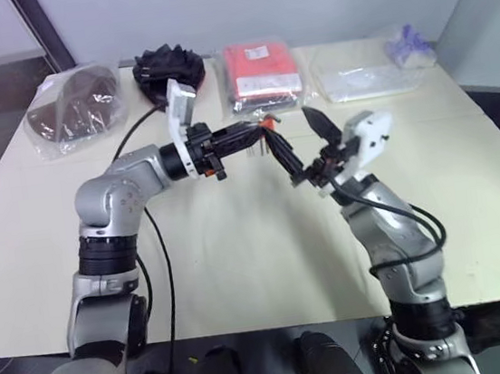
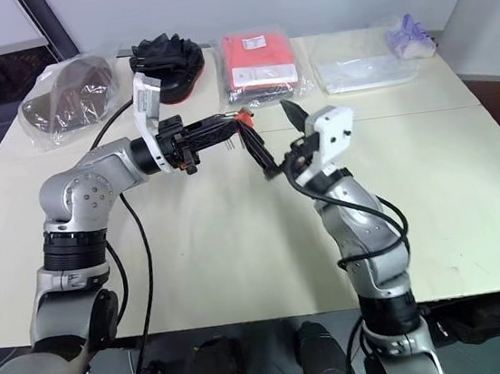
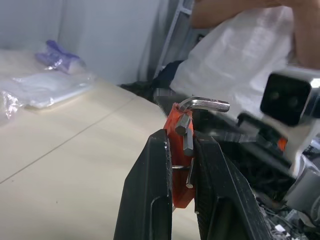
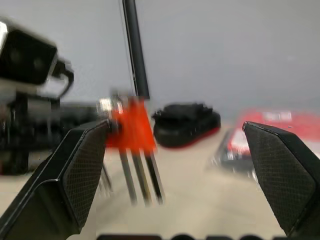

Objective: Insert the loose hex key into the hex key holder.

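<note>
My left gripper (image 1: 257, 136) is shut on the hex key holder (image 1: 267, 125), a small red-orange block held in the air over the middle of the table. Dark keys (image 1: 281, 154) fan down from it. In the left wrist view the holder (image 3: 181, 165) is pinched between the two black fingers. A shiny L-shaped key (image 3: 207, 104), seemingly the loose hex key, sits at its top end. My right gripper (image 1: 302, 147) is open just right of and below the holder, with its fingers (image 4: 75, 175) spread wide and nothing between them.
Along the beige table's (image 1: 239, 243) far edge lie a bagged cap (image 1: 72, 108), a black item (image 1: 167, 69), a red packet (image 1: 261, 74), a clear bag (image 1: 366, 80) and a purple item (image 1: 408, 42). A person's arm (image 3: 240, 12) shows beyond the table.
</note>
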Robot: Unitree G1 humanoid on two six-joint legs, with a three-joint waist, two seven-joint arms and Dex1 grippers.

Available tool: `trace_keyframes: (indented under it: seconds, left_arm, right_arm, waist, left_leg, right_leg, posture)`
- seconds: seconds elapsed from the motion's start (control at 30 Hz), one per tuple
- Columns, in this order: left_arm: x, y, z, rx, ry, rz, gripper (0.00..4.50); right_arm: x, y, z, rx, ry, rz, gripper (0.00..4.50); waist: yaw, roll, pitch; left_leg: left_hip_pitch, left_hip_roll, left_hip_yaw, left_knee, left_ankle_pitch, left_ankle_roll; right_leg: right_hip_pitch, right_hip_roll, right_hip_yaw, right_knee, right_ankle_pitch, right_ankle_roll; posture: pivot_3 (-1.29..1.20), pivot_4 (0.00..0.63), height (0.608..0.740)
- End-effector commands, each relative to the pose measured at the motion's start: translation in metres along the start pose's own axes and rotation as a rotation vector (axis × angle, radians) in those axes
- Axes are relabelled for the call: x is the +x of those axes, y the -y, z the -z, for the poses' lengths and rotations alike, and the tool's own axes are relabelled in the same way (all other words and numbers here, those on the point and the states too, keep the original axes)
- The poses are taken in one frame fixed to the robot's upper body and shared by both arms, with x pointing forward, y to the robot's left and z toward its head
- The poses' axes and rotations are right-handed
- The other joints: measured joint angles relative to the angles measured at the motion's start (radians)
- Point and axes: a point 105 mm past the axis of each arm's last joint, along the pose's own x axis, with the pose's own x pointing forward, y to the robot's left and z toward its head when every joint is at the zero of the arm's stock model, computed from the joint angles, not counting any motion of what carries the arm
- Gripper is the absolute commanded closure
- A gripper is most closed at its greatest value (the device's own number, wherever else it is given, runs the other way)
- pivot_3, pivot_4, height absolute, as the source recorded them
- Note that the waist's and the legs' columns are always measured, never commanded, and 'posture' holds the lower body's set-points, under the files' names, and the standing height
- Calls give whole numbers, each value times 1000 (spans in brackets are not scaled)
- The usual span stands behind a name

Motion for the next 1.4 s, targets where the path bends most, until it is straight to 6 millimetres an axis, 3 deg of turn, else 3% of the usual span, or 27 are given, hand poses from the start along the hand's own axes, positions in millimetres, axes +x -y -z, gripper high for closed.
trace_keyframes:
  seconds: [0.03, 0.13, 0.33, 0.53, 0.83, 1.0, 1.13, 1.4]
  left_arm:
    - [3, 13, 8, -30, -8, 62, 4438]
    - [6, 16, 26, -109, -45, 88, 4438]
    - [20, 7, 81, -287, -171, 44, 4438]
    - [27, -5, 102, -507, -234, 7, 4438]
    - [12, -21, 126, -670, -311, -84, 4438]
    - [-2, -25, 136, -621, -362, -114, 2148]
    - [-15, -27, 128, -421, -394, -112, 73]
    - [-29, -34, 90, -79, -353, -122, 29]
  right_arm:
    - [-29, -7, -22, 15, -2, -57, 55]
    - [-49, 0, -18, 16, -74, -41, 55]
    - [-86, 31, -17, -89, -180, 101, 55]
    - [-92, 33, -19, -112, -182, 149, 55]
    - [-88, 20, -9, -115, -178, 174, 55]
    - [-86, 19, -7, -114, -179, 167, 0]
    - [-86, 21, -2, -109, -196, 151, 0]
    - [-92, 28, 7, -212, -338, 50, 0]
  waist:
    - [0, 0, 0]
    - [-2, 0, 0]
    - [0, 0, 0]
    - [-3, 0, 0]
    - [-1, 0, 0]
    - [0, 0, 0]
    - [-1, 0, 0]
    - [4, 0, 0]
  left_leg:
    - [0, 0, 0, 0, 0, 0]
    - [1, 0, 0, 0, 0, 0]
    - [1, -1, 0, 0, 0, 0]
    - [1, -1, -1, 0, 0, 1]
    - [1, -1, 0, 0, 0, 1]
    - [1, -1, 0, 0, 0, 1]
    - [1, -1, 0, 0, 0, 1]
    - [1, -1, 0, 0, 0, 0]
  right_leg:
    - [1, 0, 0, -1, 0, 0]
    - [1, 0, 0, -1, 0, 0]
    - [3, 1, 0, -2, 0, 0]
    - [3, 2, 0, -2, 0, 0]
    - [3, 2, 0, -2, 0, 0]
    - [3, 1, 0, -2, 0, 0]
    - [3, 1, 0, -2, 0, 0]
    - [3, 1, 0, -3, 0, 0]
  posture:
    - [0, 150, 740]
    - [0, 150, 740]
    - [0, 150, 740]
    - [0, 150, 740]
    - [0, 150, 740]
    - [0, 150, 740]
    - [0, 150, 740]
    - [0, 150, 740]
